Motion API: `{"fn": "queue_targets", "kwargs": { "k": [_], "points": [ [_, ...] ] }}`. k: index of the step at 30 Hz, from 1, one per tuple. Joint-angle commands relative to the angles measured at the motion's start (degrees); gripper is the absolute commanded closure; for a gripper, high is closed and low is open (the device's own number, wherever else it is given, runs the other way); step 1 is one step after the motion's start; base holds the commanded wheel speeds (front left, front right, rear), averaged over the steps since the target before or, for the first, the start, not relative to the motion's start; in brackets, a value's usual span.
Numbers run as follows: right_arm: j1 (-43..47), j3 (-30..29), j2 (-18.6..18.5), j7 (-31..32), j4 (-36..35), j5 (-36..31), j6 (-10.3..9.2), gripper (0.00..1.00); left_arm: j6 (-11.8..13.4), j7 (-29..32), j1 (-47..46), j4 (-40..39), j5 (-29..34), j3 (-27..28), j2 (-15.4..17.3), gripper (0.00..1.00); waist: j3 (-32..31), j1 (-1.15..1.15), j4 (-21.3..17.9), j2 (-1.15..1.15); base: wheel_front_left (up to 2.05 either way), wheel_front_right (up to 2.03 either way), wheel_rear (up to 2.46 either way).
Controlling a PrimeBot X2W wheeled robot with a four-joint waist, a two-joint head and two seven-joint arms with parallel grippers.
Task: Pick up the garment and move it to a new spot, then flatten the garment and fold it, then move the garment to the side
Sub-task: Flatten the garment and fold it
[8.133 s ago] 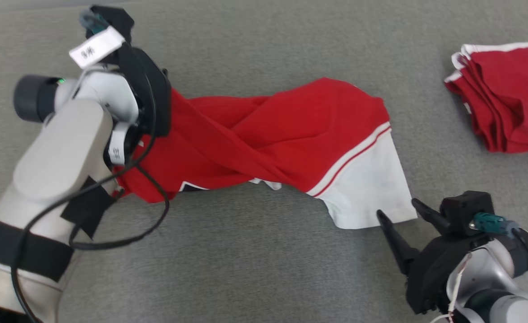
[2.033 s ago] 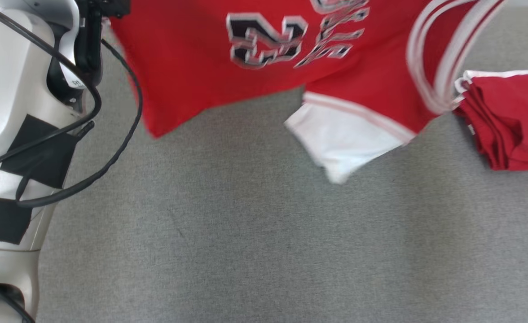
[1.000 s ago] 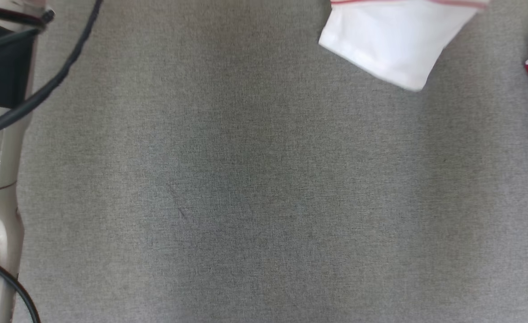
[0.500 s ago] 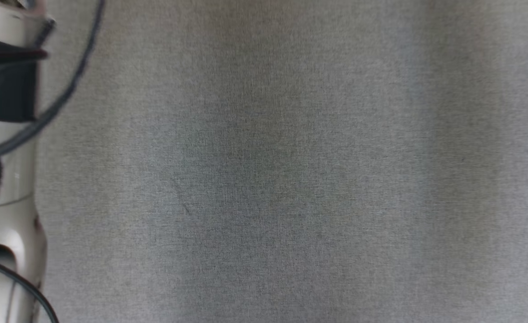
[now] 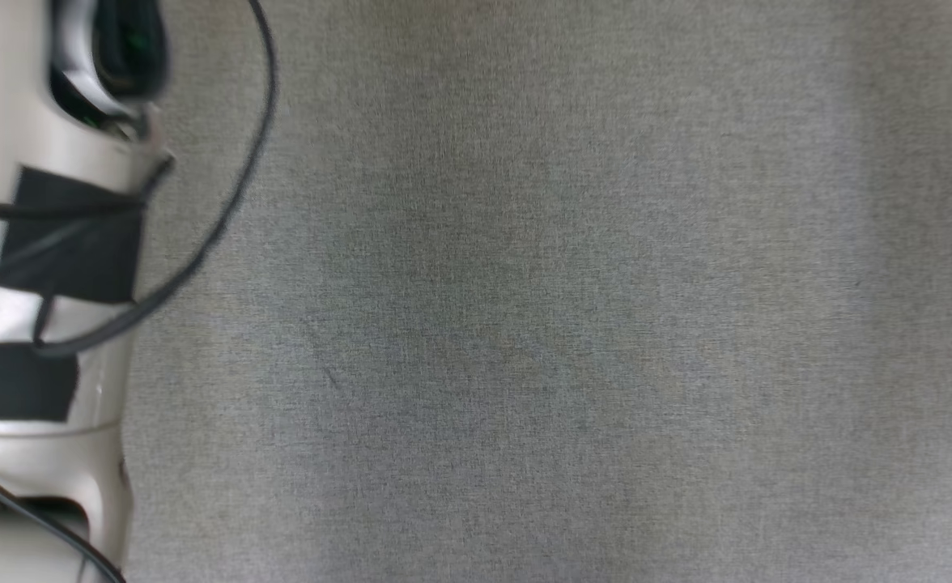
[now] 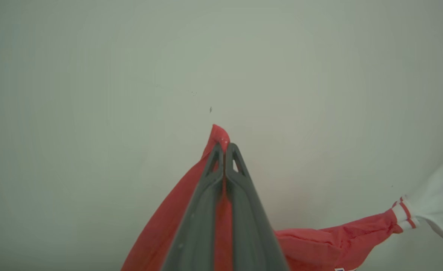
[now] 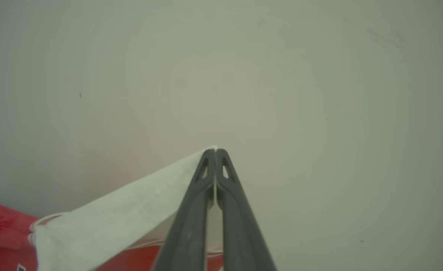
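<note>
The garment is a red jersey with white striped sleeves, held up in the air against a pale wall. In the left wrist view my left gripper (image 6: 224,145) is shut on a red corner of the garment (image 6: 161,226), whose cloth hangs down on both sides and ends in a white sleeve at the right. In the right wrist view my right gripper (image 7: 214,151) is shut on the tip of the garment's white sleeve (image 7: 131,214), with red cloth below it at the left. My pale left forearm (image 5: 47,267), with black tape and a cable, stands along the head view's left edge.
The grey cloth work surface (image 5: 524,324) spreads bare below in the head view. A pale, plain wall (image 6: 221,56) stands ahead of both wrist cameras.
The white sleeve has gone out of the head view over the top edge, along with the folded red pile at the right. My left forearm has shifted along the left edge.
</note>
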Motion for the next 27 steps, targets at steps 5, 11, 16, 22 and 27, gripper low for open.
{"fn": "queue_targets", "kwargs": {
  "k": [5, 11, 16, 22, 27],
  "points": [
    [18.13, -7.47, -0.57, 15.05, -19.83, 6.46, -0.09, 1.0, -1.26, 2.42, 7.87, -3.19, -2.76, -0.55, 0.85, 1.0, -3.56, 0.0, 0.48, -0.01, 0.0, 0.0, 0.0],
    [36.08, -16.41, 4.04, 27.92, -37.66, 9.01, -0.09, 1.0, -0.6, 4.78, 19.91, -11.23, -6.3, 0.55, 2.37, 1.0, -6.35, 0.0, 0.76, -0.01, 0.0, 0.0, 0.0],
    [44.68, -20.87, 8.12, 32.14, -43.5, 9.24, -0.08, 1.0, 0.69, 5.62, 27.83, -15.46, -7.79, 1.49, 3.52, 1.0, -8.33, 0.0, 0.26, -0.01, 0.0, 0.0, 0.0],
    [54.75, -23.42, 12.79, 37.27, -45.08, 8.9, -0.06, 1.0, 3.3, 6.75, 39.52, -19.21, -9.42, 2.85, 5.13, 1.0, -11.11, 0.0, -0.64, -0.01, 0.0, 0.0, 0.0],
    [62.24, -24.74, 15.9, 43.32, -44.57, 10.29, -0.06, 1.0, 4.25, 6.04, 47.26, -20.6, -11.74, 4.24, 4.65, 1.0, -13.14, 0.0, -1.06, -0.01, 0.0, 0.0, 0.0]
  ]
}}
